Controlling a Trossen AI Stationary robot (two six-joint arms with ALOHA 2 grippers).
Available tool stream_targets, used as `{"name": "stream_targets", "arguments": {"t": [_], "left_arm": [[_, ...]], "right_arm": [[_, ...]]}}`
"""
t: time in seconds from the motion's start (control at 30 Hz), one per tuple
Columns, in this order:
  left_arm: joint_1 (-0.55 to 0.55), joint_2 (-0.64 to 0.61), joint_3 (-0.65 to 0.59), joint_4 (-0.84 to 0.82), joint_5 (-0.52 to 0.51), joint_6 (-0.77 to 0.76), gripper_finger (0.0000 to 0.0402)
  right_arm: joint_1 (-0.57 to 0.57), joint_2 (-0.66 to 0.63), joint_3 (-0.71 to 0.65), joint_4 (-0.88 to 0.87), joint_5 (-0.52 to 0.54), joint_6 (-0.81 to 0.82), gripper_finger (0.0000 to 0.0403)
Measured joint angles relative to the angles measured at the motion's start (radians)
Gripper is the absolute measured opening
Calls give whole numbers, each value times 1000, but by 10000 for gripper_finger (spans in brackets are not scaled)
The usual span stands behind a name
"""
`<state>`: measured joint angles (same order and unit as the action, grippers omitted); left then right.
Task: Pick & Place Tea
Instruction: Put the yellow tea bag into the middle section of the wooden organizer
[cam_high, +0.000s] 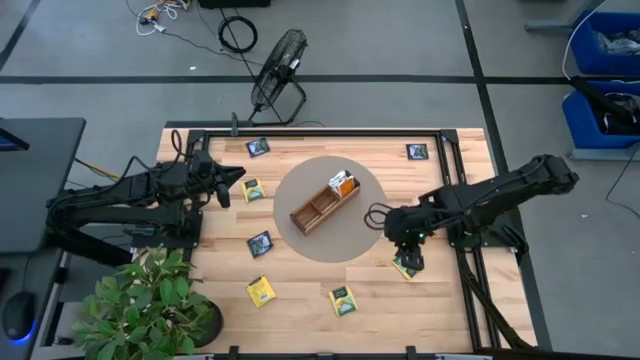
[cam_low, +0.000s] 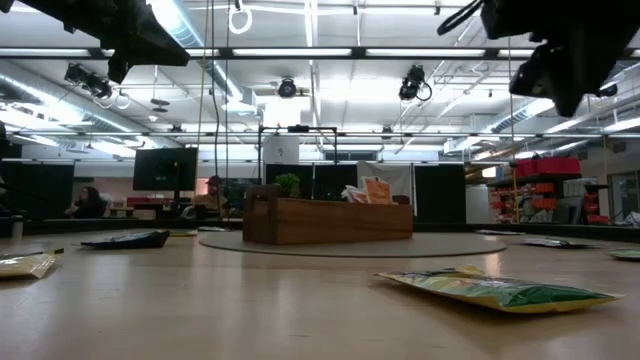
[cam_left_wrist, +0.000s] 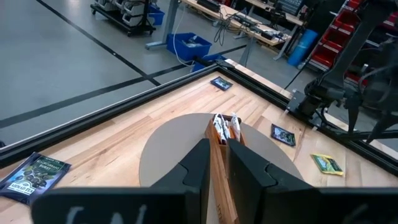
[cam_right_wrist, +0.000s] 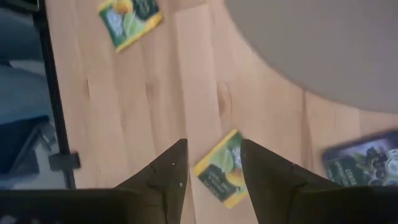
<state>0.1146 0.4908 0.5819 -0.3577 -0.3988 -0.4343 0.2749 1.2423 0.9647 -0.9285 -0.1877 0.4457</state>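
Two orange-and-white packets (cam_high: 343, 181) stand in one end compartment of the wooden tray (cam_high: 316, 208).
Right gripper (cam_right_wrist: 211, 163) hangs open over a yellow-green packet (cam_right_wrist: 222, 169) (nothing held); left gripper (cam_left_wrist: 216, 163) is nearly closed, empty.

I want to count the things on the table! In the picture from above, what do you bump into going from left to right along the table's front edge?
Plant → yellow tea packet → second yellow tea packet → right gripper, open above another yellow packet.
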Motion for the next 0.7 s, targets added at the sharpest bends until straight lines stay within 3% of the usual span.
{"name": "stream_targets", "arguments": {"t": [0.37,0.7], "left_arm": [[0,0,0,0,0,0,57],[0,0,0,0,0,0,57]], "right_arm": [[239,2,-73,15,170,61,171],[344,2,-178,179,193,209,274]]}}
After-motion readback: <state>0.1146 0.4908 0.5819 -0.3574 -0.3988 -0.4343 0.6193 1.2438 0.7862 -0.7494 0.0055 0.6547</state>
